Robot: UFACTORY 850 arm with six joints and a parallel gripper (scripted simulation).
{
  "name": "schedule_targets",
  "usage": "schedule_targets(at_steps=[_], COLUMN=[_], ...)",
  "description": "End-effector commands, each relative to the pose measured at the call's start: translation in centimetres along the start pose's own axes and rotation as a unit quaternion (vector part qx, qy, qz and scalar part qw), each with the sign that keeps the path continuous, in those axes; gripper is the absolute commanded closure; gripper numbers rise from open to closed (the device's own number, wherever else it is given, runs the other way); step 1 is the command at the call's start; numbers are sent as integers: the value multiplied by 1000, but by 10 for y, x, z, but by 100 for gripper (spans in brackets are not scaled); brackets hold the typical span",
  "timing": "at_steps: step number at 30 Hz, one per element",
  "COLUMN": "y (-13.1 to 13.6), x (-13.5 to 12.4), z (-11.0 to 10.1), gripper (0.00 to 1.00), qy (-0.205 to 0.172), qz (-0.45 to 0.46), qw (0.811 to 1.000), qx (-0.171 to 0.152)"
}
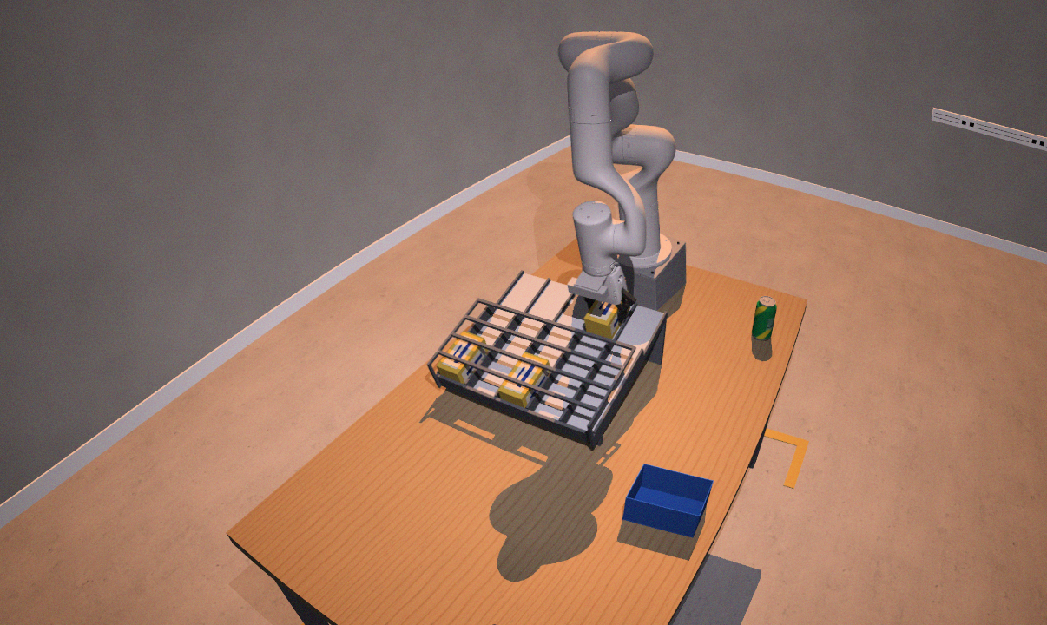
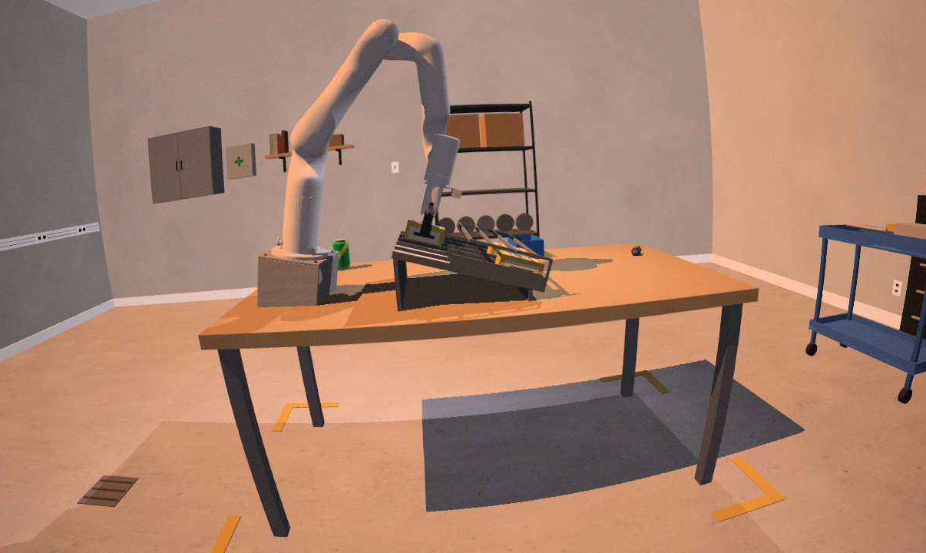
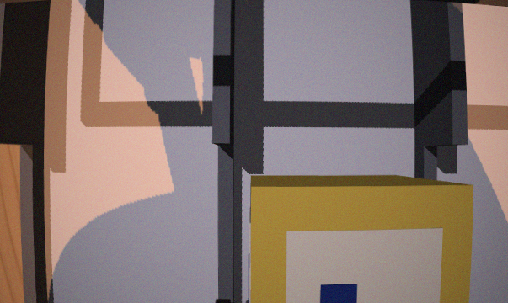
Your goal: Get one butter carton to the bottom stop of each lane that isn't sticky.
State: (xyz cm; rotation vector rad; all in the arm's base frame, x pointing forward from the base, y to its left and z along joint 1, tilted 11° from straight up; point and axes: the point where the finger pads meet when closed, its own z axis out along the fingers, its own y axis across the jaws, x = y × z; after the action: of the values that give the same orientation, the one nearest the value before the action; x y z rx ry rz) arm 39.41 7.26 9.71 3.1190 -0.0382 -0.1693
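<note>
The sloped shelf (image 1: 538,361) stands on the table in front of the arm's base, its high end toward the arm. One yellow butter carton (image 1: 602,319) lies at the high end of a lane on the right side; it fills the lower right of the wrist view (image 3: 360,240). My gripper (image 1: 606,305) is open just above this carton, fingers straddling it; the fingertips are hidden in the wrist view. Two more butter cartons lie near the low end: one in the leftmost lane (image 1: 462,358), one in a middle lane (image 1: 523,380). From the side, the gripper (image 2: 427,223) reaches down onto the top carton (image 2: 421,237).
A green can (image 1: 764,319) stands at the table's right edge. A blue bin (image 1: 668,498) sits near the front right. The grey base pedestal (image 1: 661,272) is right behind the shelf. A small dark object (image 2: 636,250) lies on the far end of the table.
</note>
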Motion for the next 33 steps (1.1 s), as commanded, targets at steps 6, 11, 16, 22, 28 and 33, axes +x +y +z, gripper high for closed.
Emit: schedule_targets(at_steps=[6, 11, 16, 22, 28, 33], y=[0, 0, 0, 0, 0, 0], x=[1, 1, 1, 1, 1, 1], z=[-1, -1, -1, -1, -1, -1], gripper=[13, 13, 13, 12, 12, 12], qy=[1, 1, 1, 1, 1, 1], qz=[0, 0, 0, 0, 0, 0], qw=[1000, 1000, 1000, 1000, 1000, 1000], qx=[0, 0, 0, 0, 0, 0])
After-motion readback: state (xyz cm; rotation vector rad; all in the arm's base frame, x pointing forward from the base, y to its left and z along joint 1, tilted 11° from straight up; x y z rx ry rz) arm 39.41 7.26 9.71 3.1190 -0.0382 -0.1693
